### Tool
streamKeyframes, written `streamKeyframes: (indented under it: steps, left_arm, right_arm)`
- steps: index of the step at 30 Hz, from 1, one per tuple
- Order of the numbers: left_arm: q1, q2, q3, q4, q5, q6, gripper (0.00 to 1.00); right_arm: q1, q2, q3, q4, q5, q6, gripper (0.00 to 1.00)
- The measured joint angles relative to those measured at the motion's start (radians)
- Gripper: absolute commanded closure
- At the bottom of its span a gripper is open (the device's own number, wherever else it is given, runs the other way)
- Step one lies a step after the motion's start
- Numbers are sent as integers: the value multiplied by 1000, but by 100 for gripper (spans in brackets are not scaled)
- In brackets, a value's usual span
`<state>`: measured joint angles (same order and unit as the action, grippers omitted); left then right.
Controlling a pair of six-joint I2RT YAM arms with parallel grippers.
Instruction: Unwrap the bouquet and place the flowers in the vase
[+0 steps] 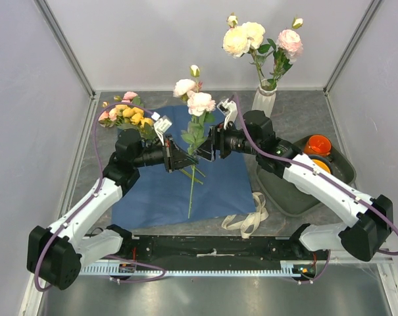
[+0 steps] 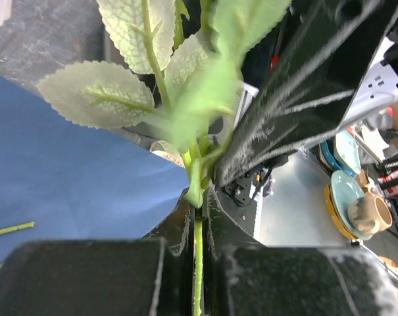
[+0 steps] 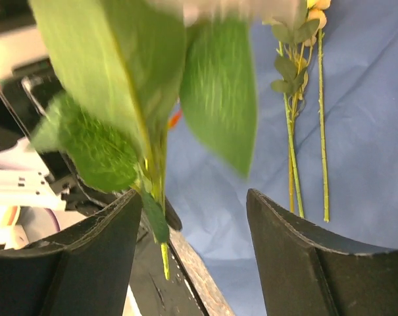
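Blue paper (image 1: 152, 191) unwrapped flat. Pinching one rose stem (image 1: 191, 191) upright mid-desk w/ left jaws shut; straddling it w/ right jaws part-open, no grip. Filling vase (image 1: 263, 102) at 1 o'clock: some in, yellow bunch (image 1: 134, 115) waiting at 10.

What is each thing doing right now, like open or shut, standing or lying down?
held flower: heads up, stem gripped.
left gripper: shut on the held flower's stem.
right gripper: open, fingers either side of its leaves.
vase: upright, roses in it.
blue paper: unwrapped, spread flat.
ribbon: untied, lying loose.
other flowers: lying down, far left.
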<state>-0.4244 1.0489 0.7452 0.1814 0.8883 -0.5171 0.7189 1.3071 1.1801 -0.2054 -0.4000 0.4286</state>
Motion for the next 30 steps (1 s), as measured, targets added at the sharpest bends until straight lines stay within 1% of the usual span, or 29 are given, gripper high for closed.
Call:
streamKeyframes:
  steps: [2, 5, 6, 8, 9, 10, 11, 12, 13, 15, 17, 19, 22, 24, 26, 28, 30]
  left_arm:
    - [-11, 11, 2, -6, 13, 14, 98]
    - [-30, 19, 2, -24, 31, 31, 98]
    - [-35, 21, 2, -28, 34, 36, 98]
    - [-40, 22, 2, -34, 39, 42, 98]
    - [-42, 22, 2, -37, 39, 45, 98]
    - [-42, 22, 2, -42, 38, 48, 94]
    - [-42, 22, 2, -54, 35, 52, 88]
    - [-42, 22, 3, -69, 30, 57, 72]
    - [-42, 22, 5, -84, 27, 63, 64]
    - [-43, 22, 19, -126, 18, 84, 51]
    - [-43, 27, 56, -185, -2, 108, 49]
    - [-42, 38, 102, -245, -32, 133, 47]
    - [-42, 59, 163, -336, -136, 166, 47]
    - [-38, 61, 168, -382, -217, 172, 46]
    - [-32, 61, 168, -427, -288, 175, 45]
    - [-25, 59, 168, -454, -345, 176, 44]
    - [-20, 49, 165, -471, -388, 176, 43]
  right_arm:
    - [-8, 0, -8, 43, -2, 38, 35]
    - [-12, 2, -22, 95, -13, 84, 47]
    - [-12, 4, -28, 112, -22, 97, 57]
    - [-12, 14, -35, 147, -39, 121, 69]
    - [-12, 19, -36, 156, -48, 127, 80]
    - [-11, 26, -39, 169, -55, 138, 85]
    - [-11, 32, -41, 181, -64, 146, 88]
    - [-11, 37, -45, 189, -72, 154, 94]
    - [-11, 40, -49, 193, -76, 163, 97]
    - [-16, 42, -60, 196, -77, 168, 100]
    - [-40, 43, -64, 172, -69, 162, 100]
    - [-95, 42, -63, 129, -48, 149, 100]
    - [-212, 42, -32, 21, 53, 111, 100]
    - [-287, 35, 18, -66, 206, 71, 100]
    - [-329, 1, 57, -101, 412, 24, 100]
    - [-335, -67, 74, -87, 588, -38, 100]
    - [-328, -142, 87, -23, 749, -101, 100]
